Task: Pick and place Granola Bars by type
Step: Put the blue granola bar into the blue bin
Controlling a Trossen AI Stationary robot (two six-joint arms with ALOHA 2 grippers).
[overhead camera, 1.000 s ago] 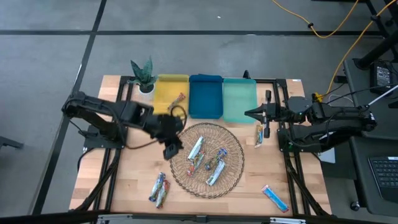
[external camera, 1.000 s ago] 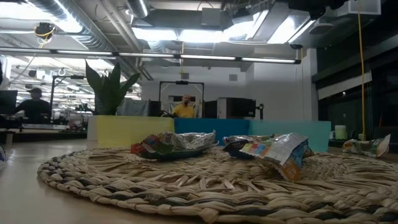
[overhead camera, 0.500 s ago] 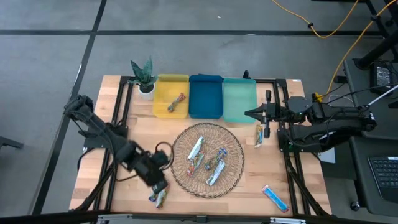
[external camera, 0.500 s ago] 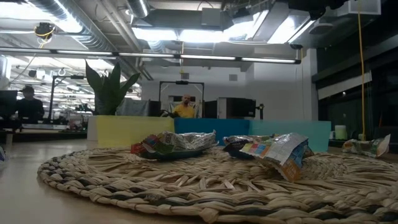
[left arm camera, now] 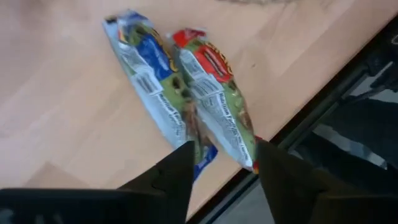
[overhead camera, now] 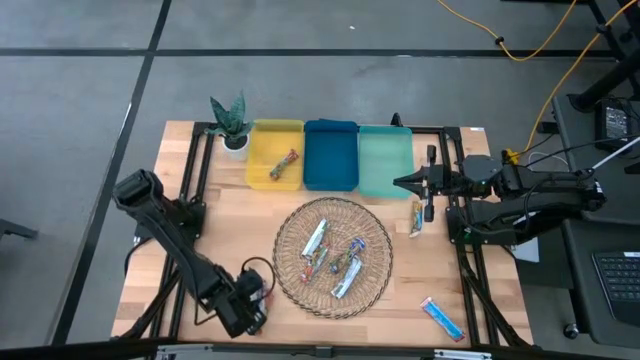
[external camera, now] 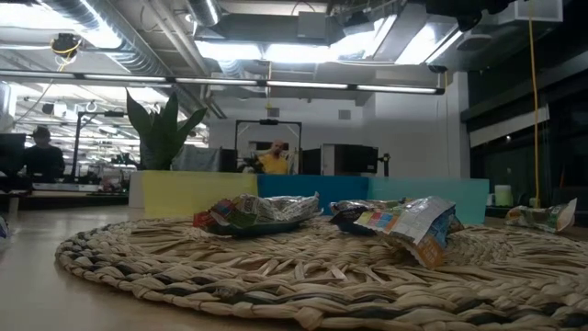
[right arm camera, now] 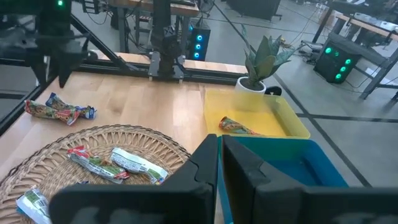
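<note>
Two granola bars lie side by side on the wood near the table's near left edge: a red-labelled one [left arm camera: 217,87] and a blue-labelled one [left arm camera: 149,74]. My left gripper [left arm camera: 224,155] hangs open over their near ends, pointing steeply down, one finger on either side of the red-labelled bar's end. From the right wrist view a gap shows between that gripper [right arm camera: 61,68] and the two bars [right arm camera: 59,111]. One bar [overhead camera: 284,165] lies in the yellow tray [overhead camera: 262,135]. Several bars lie on the wicker basket [overhead camera: 372,285]. My right gripper [right arm camera: 219,152] waits shut above the table's right side.
Blue tray [overhead camera: 331,155] and teal tray [overhead camera: 384,160] stand beside the yellow one along the far edge, with a potted plant [overhead camera: 230,122] at the far left. One bar [overhead camera: 417,216] lies right of the basket, and a blue bar [overhead camera: 441,318] near the near right corner.
My left gripper has swung from the basket's far left rim toward the table's near edge, sinking and rolling as it went. It now hangs over the two bars at the near left. The bars have not moved.
</note>
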